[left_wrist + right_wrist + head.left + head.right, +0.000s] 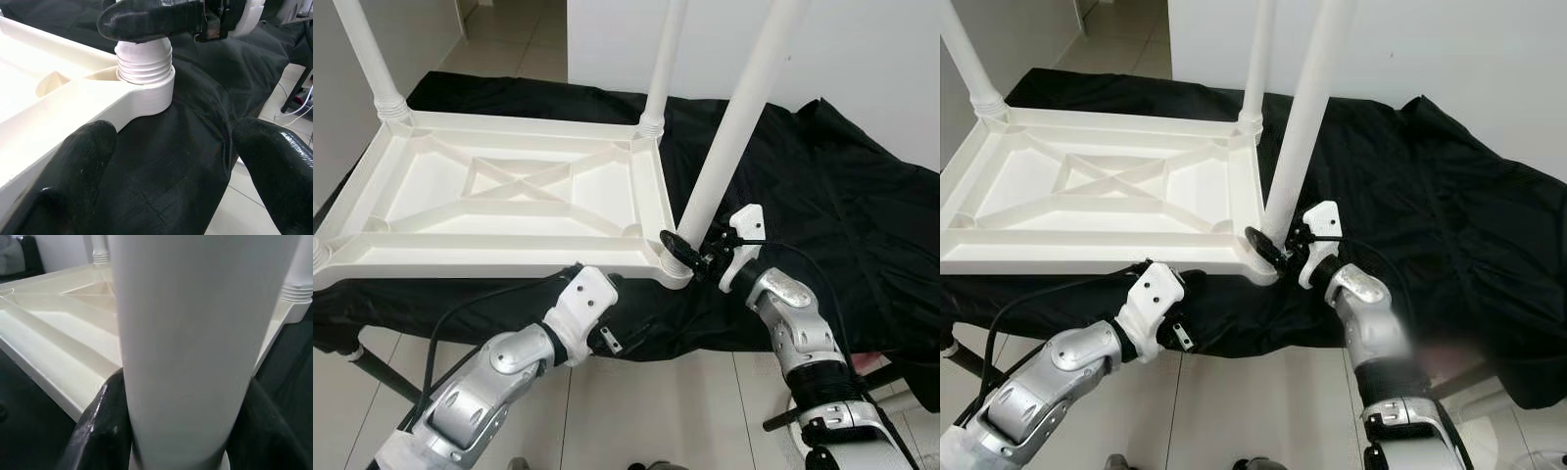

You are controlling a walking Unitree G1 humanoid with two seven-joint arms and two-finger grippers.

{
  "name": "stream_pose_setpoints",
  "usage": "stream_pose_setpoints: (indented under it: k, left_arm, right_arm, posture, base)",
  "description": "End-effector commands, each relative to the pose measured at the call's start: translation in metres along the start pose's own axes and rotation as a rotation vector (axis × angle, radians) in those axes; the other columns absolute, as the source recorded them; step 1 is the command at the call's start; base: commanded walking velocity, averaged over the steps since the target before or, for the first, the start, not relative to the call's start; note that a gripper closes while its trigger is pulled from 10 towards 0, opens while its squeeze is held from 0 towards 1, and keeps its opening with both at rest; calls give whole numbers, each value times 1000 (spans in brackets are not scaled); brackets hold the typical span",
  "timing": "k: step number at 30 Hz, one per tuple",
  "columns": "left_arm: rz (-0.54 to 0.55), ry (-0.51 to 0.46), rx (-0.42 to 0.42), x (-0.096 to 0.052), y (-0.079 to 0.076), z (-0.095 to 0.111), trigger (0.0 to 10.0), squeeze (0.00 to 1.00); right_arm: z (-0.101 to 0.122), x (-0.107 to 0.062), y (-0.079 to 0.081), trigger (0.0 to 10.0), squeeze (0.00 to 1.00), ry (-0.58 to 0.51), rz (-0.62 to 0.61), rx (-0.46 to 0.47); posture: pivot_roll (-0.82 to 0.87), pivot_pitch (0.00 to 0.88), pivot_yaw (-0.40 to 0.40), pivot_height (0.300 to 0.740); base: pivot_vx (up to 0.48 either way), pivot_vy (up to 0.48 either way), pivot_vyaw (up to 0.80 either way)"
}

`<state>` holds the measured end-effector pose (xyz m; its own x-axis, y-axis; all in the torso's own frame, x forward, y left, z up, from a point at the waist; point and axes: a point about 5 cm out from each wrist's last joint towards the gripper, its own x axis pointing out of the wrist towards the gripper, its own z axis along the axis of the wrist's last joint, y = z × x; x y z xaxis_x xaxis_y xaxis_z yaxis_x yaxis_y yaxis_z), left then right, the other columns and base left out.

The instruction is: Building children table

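The white plastic tabletop (509, 196) lies upside down on a black cloth (822, 186), ribbed underside up, with 3 legs already standing in other corner sockets. At the near right corner, the right gripper (697, 253) clamps its 2 black fingers around the base of the fourth leg (734, 117), just above the threaded collar seated in the corner socket (146, 90). That leg stands straight like the others.

The left gripper (607, 338) hangs below the near edge of the tabletop, fingers (73, 166) spread wide and holding nothing, aimed at the same corner.

The likeliest trouble would be a lean: if the leg is turned or pushed while tilted, the threads may cross or the collar may pop out of the socket. The tabletop is not pinned down, so twisting force could also slide it on the cloth, which looks loose and wrinkled.

The cloth drapes over the near edge of its support, close beneath the left gripper, and could snag the fingers. Tiled floor (646, 411) and dark metal frame legs (386, 377) lie below.
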<state>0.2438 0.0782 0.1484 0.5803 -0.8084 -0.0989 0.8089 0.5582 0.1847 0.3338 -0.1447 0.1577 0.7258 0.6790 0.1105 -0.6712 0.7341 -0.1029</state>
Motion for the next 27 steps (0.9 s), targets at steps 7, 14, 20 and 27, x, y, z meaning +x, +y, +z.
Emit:
stream_pose_setpoints:
  k: [7,14,20,27]
  left_arm:
    - [-83,5,8,1,-4,-2,10000,0]
    - [-84,4,13,2,-2,-2,10000,0]
    - [-86,3,13,2,-2,-1,10000,0]
    - [-80,5,6,2,-3,-4,10000,0]
  right_arm:
    - [-12,-6,-2,0,0,51,27,-5]
    - [-14,-5,-1,10000,0,33,-25,39]
    - [-13,-2,-4,10000,0,46,-172,50]
    - [-11,3,14,10000,0,39,-404,147]
  posture:
    - [40,101,-85,740]
    - [38,96,-78,740]
    - [39,99,-84,740]
    - [34,101,-106,740]
  base:
    - [0,0,0]
    - [0,0,0]
    - [0,0,0]
    - [0,0,0]
